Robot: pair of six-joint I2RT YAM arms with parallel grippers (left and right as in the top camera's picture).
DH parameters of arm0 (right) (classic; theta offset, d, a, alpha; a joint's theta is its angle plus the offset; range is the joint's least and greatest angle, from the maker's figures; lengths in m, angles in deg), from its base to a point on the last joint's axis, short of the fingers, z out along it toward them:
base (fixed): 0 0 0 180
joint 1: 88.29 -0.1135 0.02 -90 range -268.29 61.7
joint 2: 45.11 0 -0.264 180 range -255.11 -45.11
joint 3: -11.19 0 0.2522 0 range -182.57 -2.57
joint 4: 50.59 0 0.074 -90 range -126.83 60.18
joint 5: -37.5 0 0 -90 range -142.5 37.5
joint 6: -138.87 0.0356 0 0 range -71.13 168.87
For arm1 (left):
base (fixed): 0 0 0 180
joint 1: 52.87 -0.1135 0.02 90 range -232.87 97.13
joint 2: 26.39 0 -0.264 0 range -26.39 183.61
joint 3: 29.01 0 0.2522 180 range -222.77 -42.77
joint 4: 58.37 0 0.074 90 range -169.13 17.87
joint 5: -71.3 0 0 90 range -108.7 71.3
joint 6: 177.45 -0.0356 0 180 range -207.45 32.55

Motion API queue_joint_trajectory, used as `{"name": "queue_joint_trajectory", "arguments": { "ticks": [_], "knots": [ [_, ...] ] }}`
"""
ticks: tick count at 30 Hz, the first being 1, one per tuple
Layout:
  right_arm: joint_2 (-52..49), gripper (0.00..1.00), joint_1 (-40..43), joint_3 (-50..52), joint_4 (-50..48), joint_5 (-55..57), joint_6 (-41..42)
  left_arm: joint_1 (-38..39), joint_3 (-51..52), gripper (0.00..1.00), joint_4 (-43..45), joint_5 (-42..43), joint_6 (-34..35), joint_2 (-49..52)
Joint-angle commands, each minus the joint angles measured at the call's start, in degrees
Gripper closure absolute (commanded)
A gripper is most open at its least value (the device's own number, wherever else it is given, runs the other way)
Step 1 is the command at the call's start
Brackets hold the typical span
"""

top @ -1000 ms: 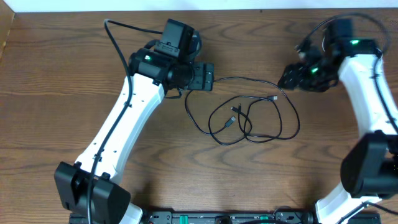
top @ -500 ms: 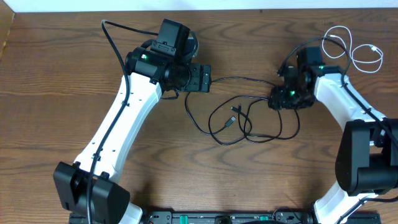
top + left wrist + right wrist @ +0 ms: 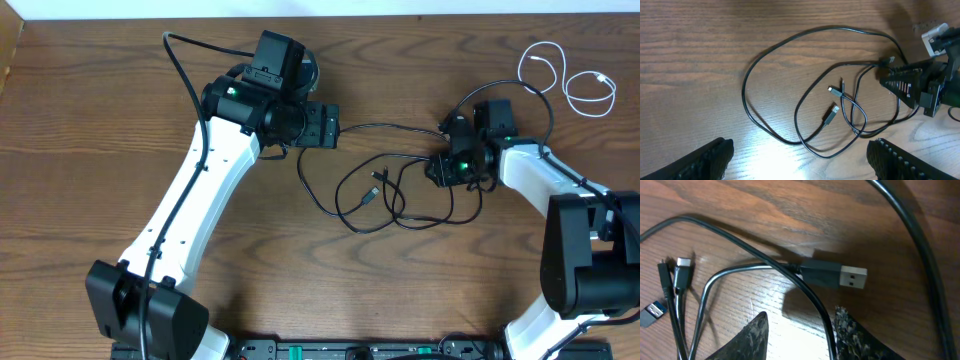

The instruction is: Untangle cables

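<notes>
A: Cables?
B: Two black cables lie tangled mid-desk (image 3: pixel 100 100). White cable (image 3: pixel 600 78) is coiled well apart, in the 2 o'clock corner.
A: Claws?
B: Right claw (image 3: pixel 801 315) is low at the tangle's 3 o'clock, partly open, with a black strand between the tips, unpinched. Left claw (image 3: pixel 800 144) is at 10 o'clock, wide open and empty.

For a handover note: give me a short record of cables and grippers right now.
black cables: two, looped over each other, central
white cable: apart, coiled far right
left gripper: open, empty, beside the loops
right gripper: open, low over a black cable by its USB plug
status: white cable separate; two black ones still tangled together
</notes>
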Motion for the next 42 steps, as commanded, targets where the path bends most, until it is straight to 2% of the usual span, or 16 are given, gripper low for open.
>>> {"name": "queue_joint_trajectory", "arguments": {
  "ticks": [1, 5, 7, 8, 9, 10, 14, 18, 26, 32, 37, 42],
  "knots": [
    [-1.5, 0.62, -0.6, 4.3, -1.4, -0.4, -0.3, -0.4, -0.3, 0.1, -0.2, 0.5, -0.8, -0.7],
    [-1.5, 0.7, -1.6, 6.8, -5.0, 0.9, 0.3, -0.4, -0.3, 0.09, -0.2, 0.5, -0.8, -0.7],
    [-1.5, 0.78, -2.1, 7.4, -5.6, 2.3, 1.7, -0.4, -0.3, 0.09, -0.2, 0.5, -0.8, -0.7],
    [-1.5, 0.85, -2.2, 7.4, -5.6, 2.4, 1.9, -0.4, -0.3, 0.09, -0.2, 0.5, -0.8, -0.7],
    [-1.5, 0.97, -2.3, 7.3, -5.6, 2.3, 2.0, -0.4, -0.3, 0.09, -0.2, 0.5, -0.8, -0.7],
    [-1.2, 0.99, -2.3, 7.1, -5.4, 2.1, 3.1, -0.4, -0.3, 0.09, -0.2, 0.5, -0.8, -0.7],
    [1.7, 0.99, -2.2, 3.2, -1.6, 2.1, 8.1, -0.4, -0.3, 0.09, -0.2, 0.5, -0.8, -0.7],
    [10.1, 0.99, -2.2, -7.6, 6.1, 2.0, 11.2, -0.4, -0.3, 0.1, -0.2, 0.5, -0.8, -0.7],
    [23.8, 0.99, -3.0, -20.1, 8.1, -4.6, 16.8, -0.4, -0.3, 0.09, -0.2, 0.5, -0.8, -0.7],
    [32.8, 0.99, -3.7, -22.8, 9.0, -5.4, 20.2, -0.4, -0.3, 0.04, -0.1, 0.5, -0.8, -0.7],
    [38.9, 0.99, -3.7, -22.9, 5.9, -4.8, 20.4, -0.4, -0.3, 0.03, 0.3, 0.5, -0.8, -0.7],
    [41.3, 0.99, -2.1, -26.4, 5.7, 4.5, 20.3, -0.4, -0.3, 0.03, 0.2, 0.5, -0.8, -0.7]
  ]
}}
